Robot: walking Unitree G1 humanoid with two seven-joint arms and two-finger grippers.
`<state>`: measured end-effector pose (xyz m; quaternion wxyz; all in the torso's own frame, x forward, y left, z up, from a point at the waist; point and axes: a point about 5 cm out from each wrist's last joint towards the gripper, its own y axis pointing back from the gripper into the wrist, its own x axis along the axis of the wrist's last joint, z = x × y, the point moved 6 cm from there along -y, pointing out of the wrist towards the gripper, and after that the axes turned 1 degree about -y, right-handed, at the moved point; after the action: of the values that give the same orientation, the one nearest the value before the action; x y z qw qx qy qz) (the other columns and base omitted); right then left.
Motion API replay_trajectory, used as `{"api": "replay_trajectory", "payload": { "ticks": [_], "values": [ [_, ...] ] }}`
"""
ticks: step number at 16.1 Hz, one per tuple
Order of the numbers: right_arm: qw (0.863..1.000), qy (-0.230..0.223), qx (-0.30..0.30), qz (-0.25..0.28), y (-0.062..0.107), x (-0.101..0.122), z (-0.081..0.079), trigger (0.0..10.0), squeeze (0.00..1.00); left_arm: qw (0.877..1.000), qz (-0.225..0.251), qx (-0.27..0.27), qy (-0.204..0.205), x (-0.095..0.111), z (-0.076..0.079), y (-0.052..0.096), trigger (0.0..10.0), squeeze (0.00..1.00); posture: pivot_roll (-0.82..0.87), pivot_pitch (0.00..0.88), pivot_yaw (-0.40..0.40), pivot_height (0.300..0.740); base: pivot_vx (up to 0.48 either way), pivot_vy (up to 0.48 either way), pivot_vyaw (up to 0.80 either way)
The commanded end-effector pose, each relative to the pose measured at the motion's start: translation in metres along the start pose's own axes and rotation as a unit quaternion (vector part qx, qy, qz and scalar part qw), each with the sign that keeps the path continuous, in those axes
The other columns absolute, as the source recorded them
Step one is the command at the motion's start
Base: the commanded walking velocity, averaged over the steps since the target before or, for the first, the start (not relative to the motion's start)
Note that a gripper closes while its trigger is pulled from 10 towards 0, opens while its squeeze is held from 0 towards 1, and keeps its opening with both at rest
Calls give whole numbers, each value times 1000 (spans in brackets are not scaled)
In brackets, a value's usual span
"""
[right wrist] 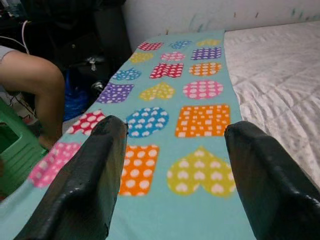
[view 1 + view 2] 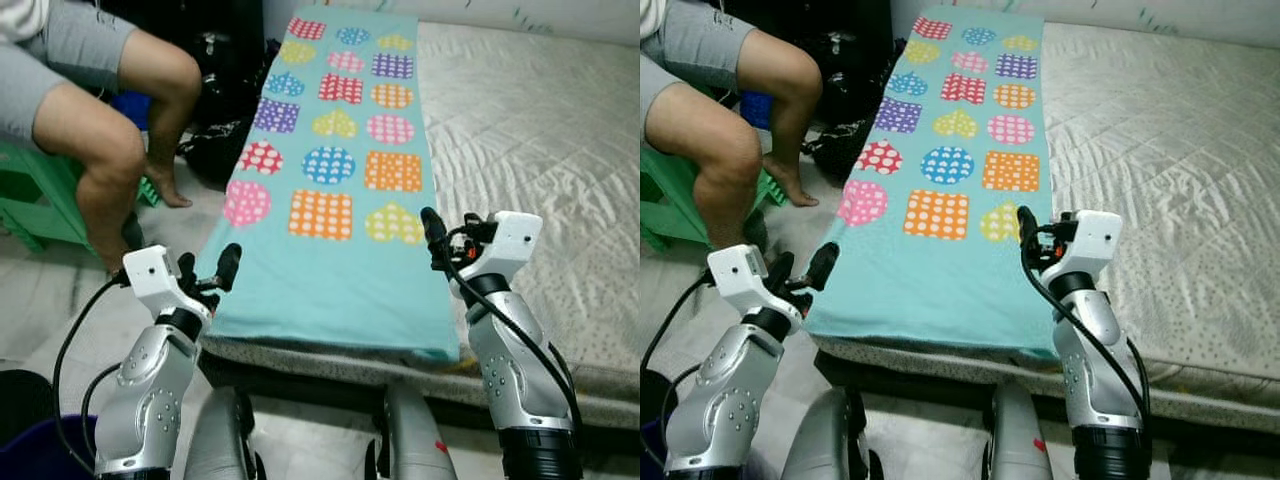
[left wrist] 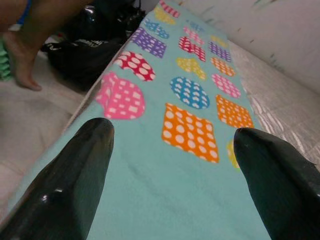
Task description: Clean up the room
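A turquoise blanket (image 2: 330, 270) printed with polka-dot hearts, squares and circles lies flat along the left side of a mattress (image 2: 540, 130). Its near end hangs slightly over the mattress's front edge. My left gripper (image 2: 207, 263) is open beside the blanket's near left corner, a little above it. In the left wrist view the blanket (image 3: 170, 190) lies under the two spread fingers (image 3: 65, 185). My right gripper (image 2: 433, 228) hovers open over the blanket's near right part, close to a yellow heart (image 1: 202, 175). Neither gripper holds anything.
A person (image 2: 90, 120) sits on a green stool (image 2: 30, 195) at the left, one bare foot on the floor by the mattress. Black bags (image 2: 215, 110) lie on the floor beside the bed. A dark blue bin (image 2: 30, 445) stands near my left leg.
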<state>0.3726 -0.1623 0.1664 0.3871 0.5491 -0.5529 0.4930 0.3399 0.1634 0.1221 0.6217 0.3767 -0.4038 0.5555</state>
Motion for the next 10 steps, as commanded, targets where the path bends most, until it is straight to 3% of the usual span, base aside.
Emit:
{"api": "replay_trajectory", "payload": {
  "ticks": [1, 6, 10],
  "values": [
    [1000, 3, -7, 2, -1, 3, 2, 10000, 0, 1000, 4, -2, -3, 2, 1, 1, 10000, 0, -33, 110, 2, 685, 0, 0, 0],
    [1000, 7, -10, -4, -3, -1, 4, 10000, 0, 1000, 5, -5, -6, 2, 2, -2, 10000, 0, -30, 90, -1, 736, 0, 0, 0],
    [1000, 11, -17, -8, -4, -3, 8, 10000, 0, 1000, 2, -7, -8, -1, 2, -4, 10000, 0, -34, 72, -6, 740, 0, 0, 0]
  ]
}}
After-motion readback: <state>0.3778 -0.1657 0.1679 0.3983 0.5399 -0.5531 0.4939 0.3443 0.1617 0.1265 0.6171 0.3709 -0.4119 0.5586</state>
